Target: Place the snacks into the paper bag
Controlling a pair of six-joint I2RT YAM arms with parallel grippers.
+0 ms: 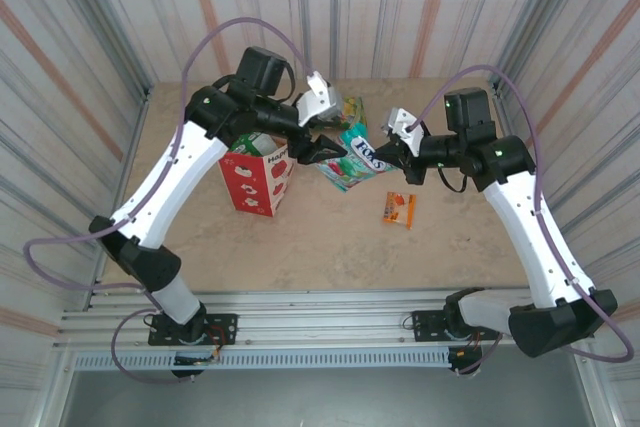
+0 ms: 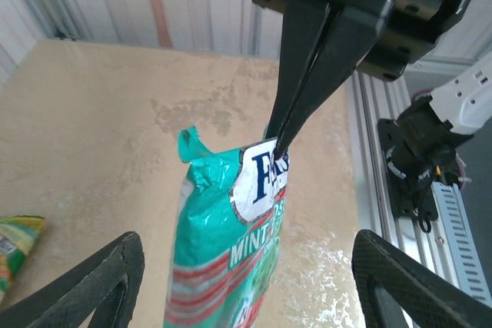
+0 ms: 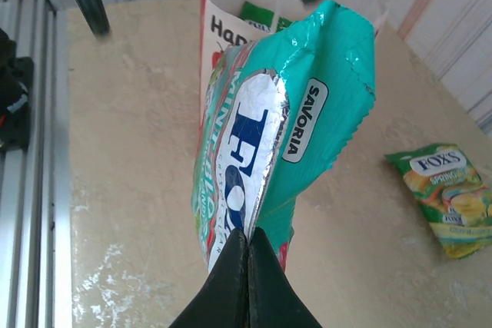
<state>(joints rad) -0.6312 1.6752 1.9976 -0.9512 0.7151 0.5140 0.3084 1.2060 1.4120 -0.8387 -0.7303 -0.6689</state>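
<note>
The teal snack packet point(image 3: 307, 113) hangs upright in the air above the desk point(image 1: 330, 247), just right of the paper bag point(image 1: 258, 182). The right tool point(image 3: 247, 236) holds it, its two fingers pressed flat together on one edge of the packet. The left tool point(image 2: 247, 240) stands spread wide, one finger on each side of the packet and neither touching it. The red and white bag stands upright just beyond, its mouth open, with something green showing inside; the left arm reaches over it.

Three snacks are out in plain view: this one teal packet, one green-yellow packet point(image 3: 450, 197) lying flat on the desk farther back, and one small orange sachet point(image 1: 398, 209) lying flat nearer the right arm, well apart from the bag. There is one bag.

The desk is pale beige stone-look, mottled with lighter patches. A metal rail point(image 1: 330, 322) runs along its near edge, and ribbed metal walls point(image 1: 400, 7) with orange stripes close it in on three sides.
</note>
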